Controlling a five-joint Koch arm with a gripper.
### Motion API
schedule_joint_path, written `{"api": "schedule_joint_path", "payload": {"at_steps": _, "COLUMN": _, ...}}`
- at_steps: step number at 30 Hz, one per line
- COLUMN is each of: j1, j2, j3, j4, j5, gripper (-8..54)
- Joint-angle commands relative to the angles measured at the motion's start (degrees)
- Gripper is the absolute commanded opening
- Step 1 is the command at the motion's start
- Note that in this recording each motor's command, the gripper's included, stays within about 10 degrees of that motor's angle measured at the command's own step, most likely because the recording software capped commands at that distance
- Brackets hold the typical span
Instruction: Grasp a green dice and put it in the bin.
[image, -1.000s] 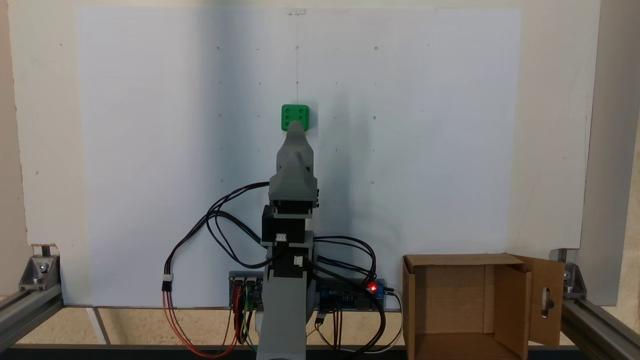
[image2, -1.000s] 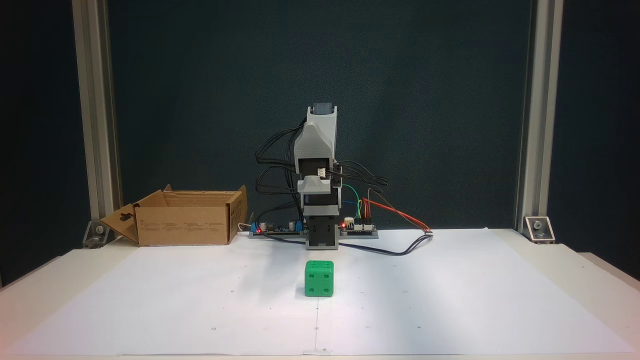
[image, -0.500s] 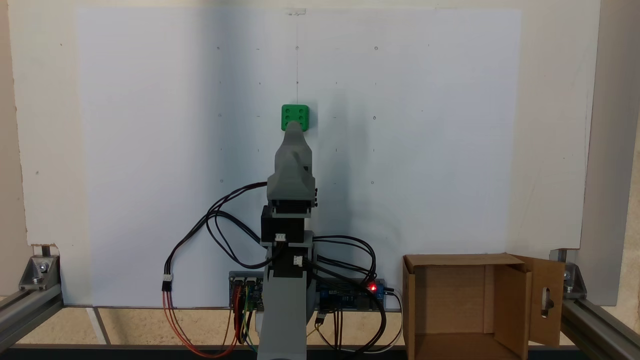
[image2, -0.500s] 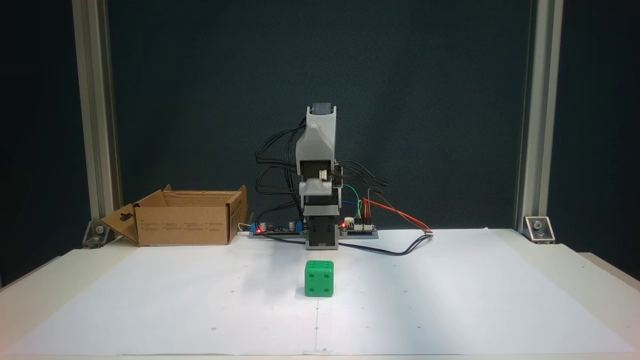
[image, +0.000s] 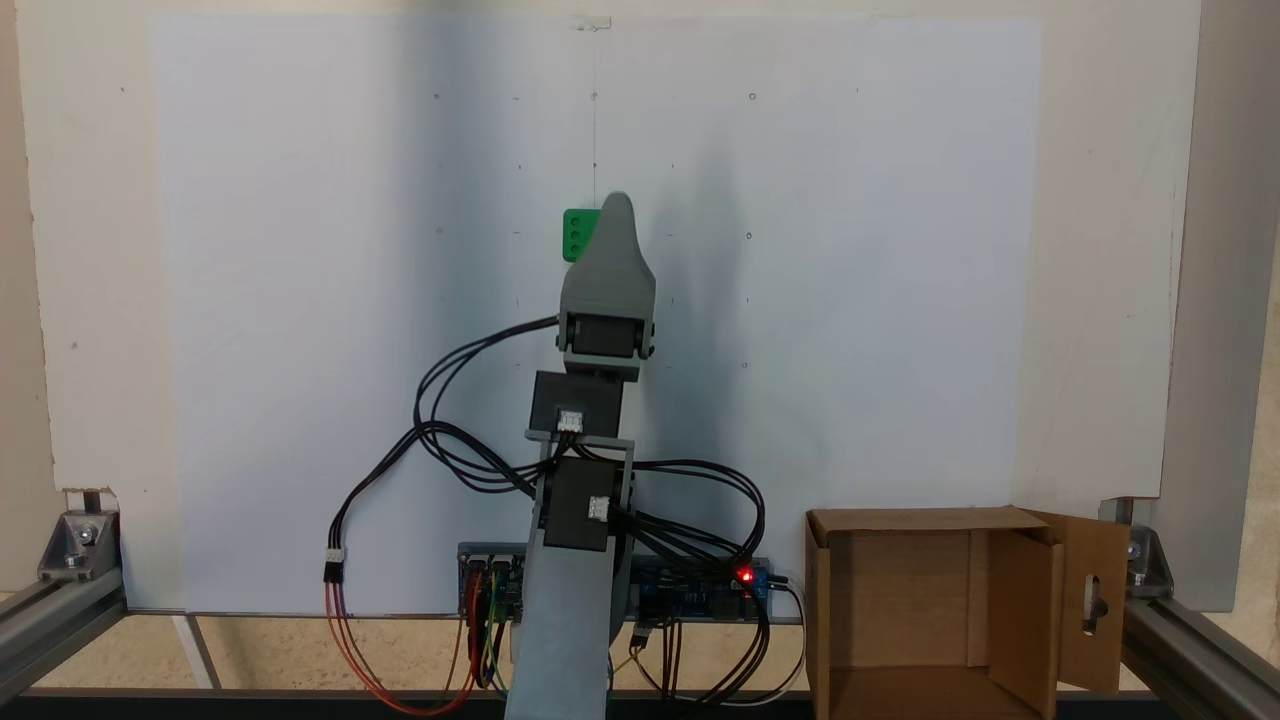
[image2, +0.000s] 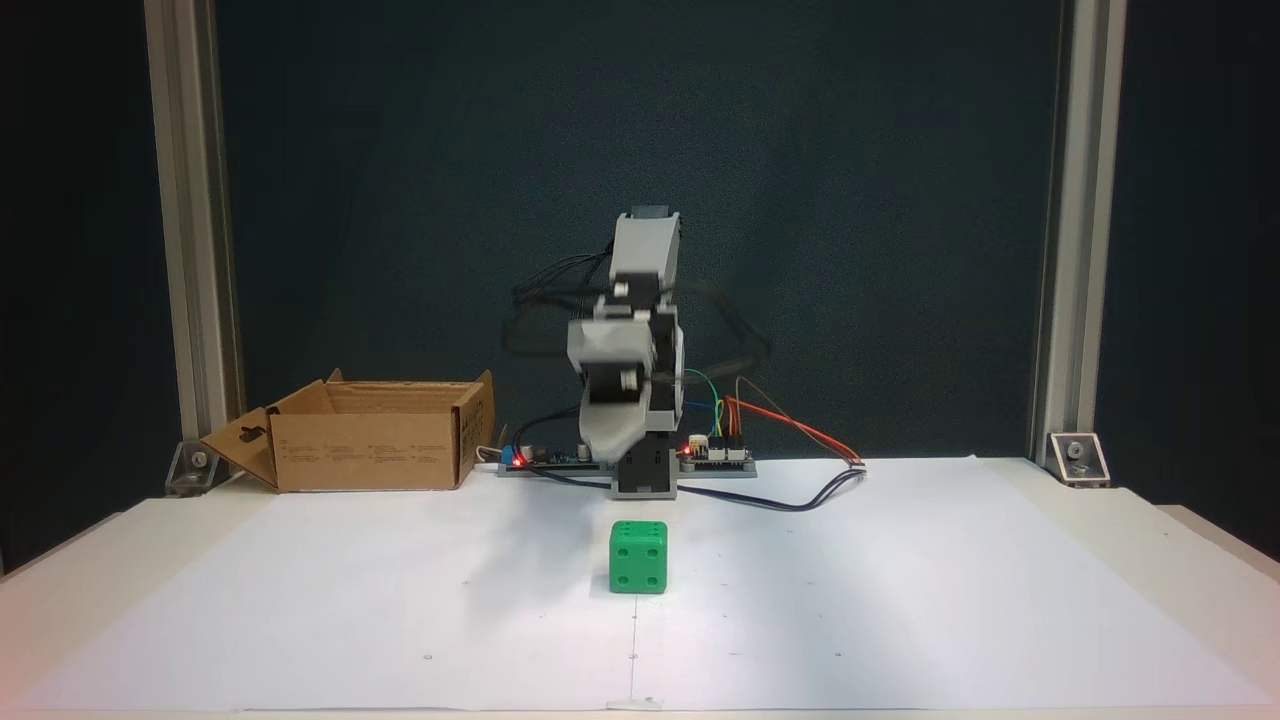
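Green dice (image2: 638, 556) on paper sheet (image2: 900, 600) before arm base, bin (image2: 370, 450) seemingly beside base.

Large white paper sheet (image: 300, 300) covers the frame centre; aluminium frame posts (image2: 190, 220) at left and right edges; dark backdrop (image2: 400, 150) upper frame.

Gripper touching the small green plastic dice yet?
Apart. In a fixed view the gripper hangs clear above and behind the small green plastic dice, with white paper showing between them.
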Motion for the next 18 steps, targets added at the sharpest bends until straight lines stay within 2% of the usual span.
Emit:
{"api": "schedule_joint_path", "payload": {"at_steps": 1, "j1": 0.26, "j2": 6.42, "j3": -8.17, "j4": 9.12, "j5": -3.08, "gripper": 43.4}}
{"api": "schedule_joint_path", "payload": {"at_steps": 11, "j1": -5.89, "j2": 6.06, "j3": -33.93, "j4": 46.65, "j5": -1.05, "gripper": 43.2}}
{"api": "schedule_joint_path", "payload": {"at_steps": 16, "j1": -9.67, "j2": 5.27, "j3": -40.08, "j4": 65.28, "j5": 1.93, "gripper": 43.2}}
{"api": "schedule_joint_path", "payload": {"at_steps": 18, "j1": -10.2, "j2": 1.67, "j3": -41.4, "j4": 72.14, "j5": 3.34, "gripper": 43.2}}
